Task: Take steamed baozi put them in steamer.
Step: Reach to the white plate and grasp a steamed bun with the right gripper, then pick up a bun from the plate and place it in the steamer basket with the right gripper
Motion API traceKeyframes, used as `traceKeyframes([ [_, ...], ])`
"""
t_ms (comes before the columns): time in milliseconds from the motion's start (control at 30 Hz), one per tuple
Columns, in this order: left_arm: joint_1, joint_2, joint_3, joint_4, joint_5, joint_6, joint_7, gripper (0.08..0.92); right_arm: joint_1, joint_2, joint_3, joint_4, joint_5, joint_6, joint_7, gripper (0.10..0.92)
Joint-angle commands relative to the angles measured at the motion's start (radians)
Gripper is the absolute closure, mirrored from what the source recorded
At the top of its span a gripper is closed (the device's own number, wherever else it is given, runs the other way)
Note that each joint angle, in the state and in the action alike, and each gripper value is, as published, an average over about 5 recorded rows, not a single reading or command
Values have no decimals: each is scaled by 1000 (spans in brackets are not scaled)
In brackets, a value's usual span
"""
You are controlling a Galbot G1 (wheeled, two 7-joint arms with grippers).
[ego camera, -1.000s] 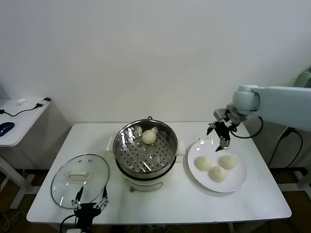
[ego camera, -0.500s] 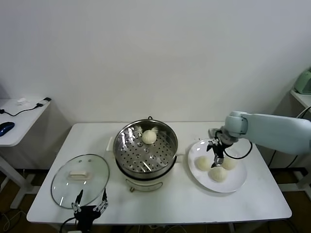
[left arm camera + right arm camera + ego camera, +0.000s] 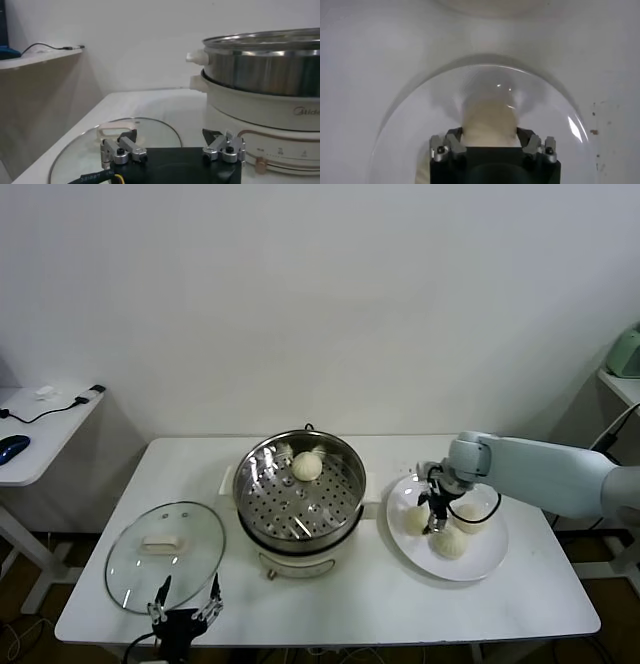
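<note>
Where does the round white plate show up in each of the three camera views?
Head view: round white plate sits on the table's right side, beside the steel steamer.
Left wrist view: not in it; only the steamer and glass lid show.
Right wrist view: plate rim arcs around the gripped bun.
Shared landmark: the steamer.

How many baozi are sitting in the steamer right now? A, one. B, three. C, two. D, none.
A: the head view shows a single baozi on the perforated tray of the steamer, while three others lie on the white plate, where the right pincer is down among them.
</note>
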Motion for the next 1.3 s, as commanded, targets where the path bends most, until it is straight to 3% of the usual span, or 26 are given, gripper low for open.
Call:
traceKeyframes([
  [33, 3, 0, 4, -2, 2, -2, -1, 177, -8, 0, 27, 4, -7, -10, 5, 440],
  [367, 11, -2, 27, -22, 17, -3, -2, 177, 431, -55, -197, 155, 122, 31, -90, 457],
  [667, 5, 10, 40, -40, 19, 0, 0, 177, 808, 90, -251, 269, 439, -10, -102, 457],
  [933, 2, 11, 40, -54, 12, 1, 2, 177, 711, 349, -82, 367, 640, -141, 67, 457],
  [1300, -12, 13, 30, -44, 4, 3, 3, 177, 412, 566, -101, 205, 576, -211, 220, 457],
])
